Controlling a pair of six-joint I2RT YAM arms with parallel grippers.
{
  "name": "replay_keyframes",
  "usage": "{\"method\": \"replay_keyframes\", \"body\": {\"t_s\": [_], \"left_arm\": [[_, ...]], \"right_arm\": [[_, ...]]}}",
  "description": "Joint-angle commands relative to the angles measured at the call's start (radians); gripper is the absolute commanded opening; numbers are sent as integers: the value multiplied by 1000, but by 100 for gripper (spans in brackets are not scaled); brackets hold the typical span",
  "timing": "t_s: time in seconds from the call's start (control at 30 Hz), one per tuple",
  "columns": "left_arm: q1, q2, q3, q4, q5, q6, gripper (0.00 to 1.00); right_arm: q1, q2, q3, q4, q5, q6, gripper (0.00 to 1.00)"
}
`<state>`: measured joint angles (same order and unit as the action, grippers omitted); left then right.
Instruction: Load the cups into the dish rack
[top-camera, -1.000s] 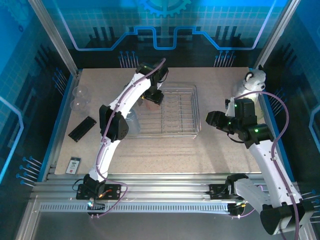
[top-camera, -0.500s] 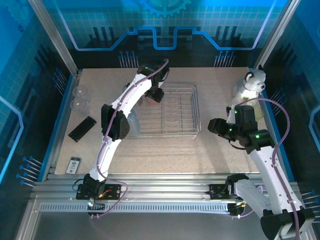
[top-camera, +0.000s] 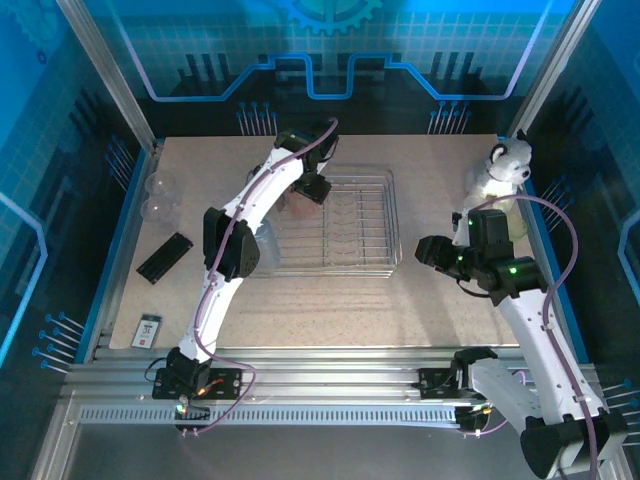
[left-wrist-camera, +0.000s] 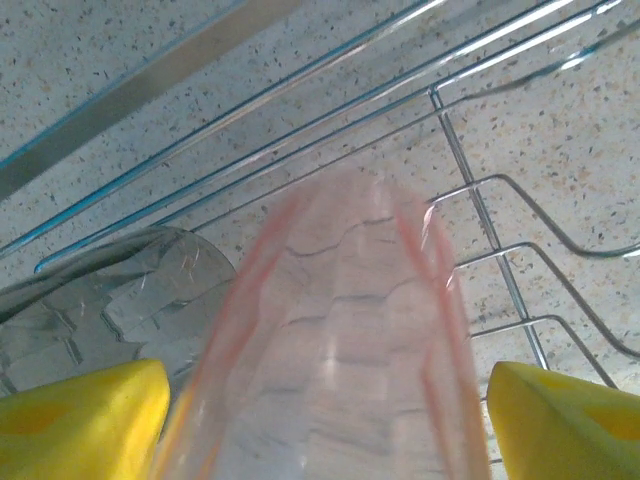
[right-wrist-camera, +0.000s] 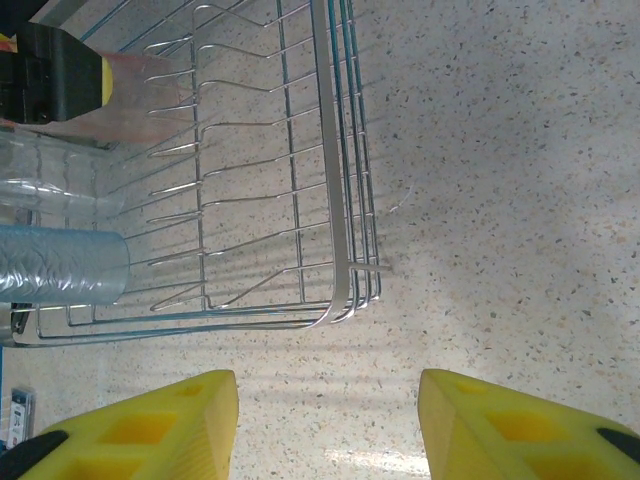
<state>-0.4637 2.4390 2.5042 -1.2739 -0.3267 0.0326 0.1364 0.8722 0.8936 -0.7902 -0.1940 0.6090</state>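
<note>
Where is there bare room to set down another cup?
Free: the right half of the dish rack, up to its right rim; the table between the rack's near edge and the arm bases; the strip behind the rack. Crowded: the rack's left end, with the grey cup, a clear cup and the pink cup between the left jaws.

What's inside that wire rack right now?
A pink cup between the left gripper's yellow fingers, a clear cup and a grey cup beside it. The arm covers that end from above, so more may be hidden.
</note>
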Motion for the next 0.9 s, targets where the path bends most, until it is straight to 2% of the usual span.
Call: {"method": "replay_keyframes", "body": {"t_s": [0.0, 0.4, 0.53, 0.73, 0.83, 0.87], "left_arm": [[5, 12, 19, 16, -16, 9, 83], [5, 5, 18, 18, -33, -16, 84], [5, -53, -21, 58, -35, -49, 84], [2, -329, -332, 286, 14, -109, 86], [3, -497, -529, 403, 21, -151, 88], [2, -560, -602, 441, 16, -169, 88]], "right_arm": [[-14, -4, -36, 2, -3, 8, 51], [-14, -4, -45, 7, -5, 2, 51], [-13, -10, -44, 13, -16, -7, 51], [11, -42, -21, 96, -89, -57, 53], [53, 24, 72, 56, -104, -99, 60], [76, 56, 104, 48, -102, -105, 67]]}}
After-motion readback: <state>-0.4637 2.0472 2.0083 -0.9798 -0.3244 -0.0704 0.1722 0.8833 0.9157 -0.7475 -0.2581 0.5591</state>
